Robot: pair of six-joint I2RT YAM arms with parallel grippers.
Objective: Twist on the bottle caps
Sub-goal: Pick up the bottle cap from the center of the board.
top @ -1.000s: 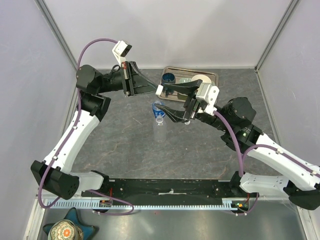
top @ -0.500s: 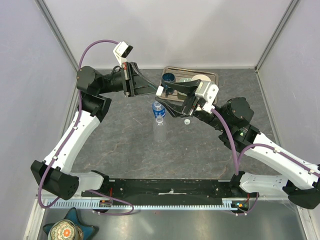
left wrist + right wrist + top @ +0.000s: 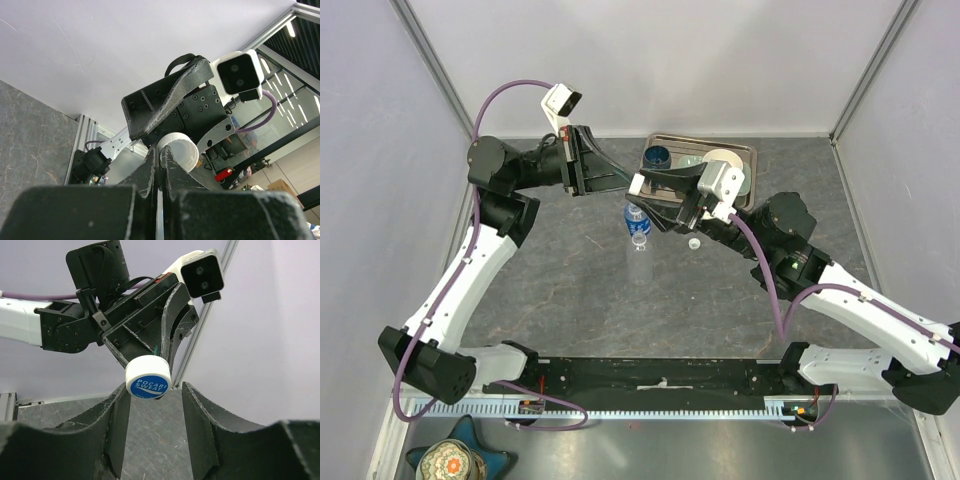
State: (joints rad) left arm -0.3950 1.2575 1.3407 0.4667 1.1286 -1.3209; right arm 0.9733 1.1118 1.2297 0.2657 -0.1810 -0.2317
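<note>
The raised cap [image 3: 147, 383] has a white side and a blue face with white lettering. One bottle [image 3: 638, 240] is clear, the other has a blue label. The loose cap [image 3: 694, 242] is white, the desk [image 3: 570, 300] veined grey.

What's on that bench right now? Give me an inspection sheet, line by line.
Surface: grey mottled table; no spills seen.
Job's things: two bottles mid-table, a blue-labelled one behind a clear one; loose cap on the table to their right; held cap, blue-printed top, up in the air.
Clutter: metal tray at the back, holding a dark blue cup and a white bowl.
Grippers: left gripper shut on the held cap; right gripper open, fingers flanking that cap.
Cables: purple cable looped over the left arm, another along the right arm; no snag seen.
Surroundings: pale walls with metal frame posts; blue star-shaped object beyond the near edge.
</note>
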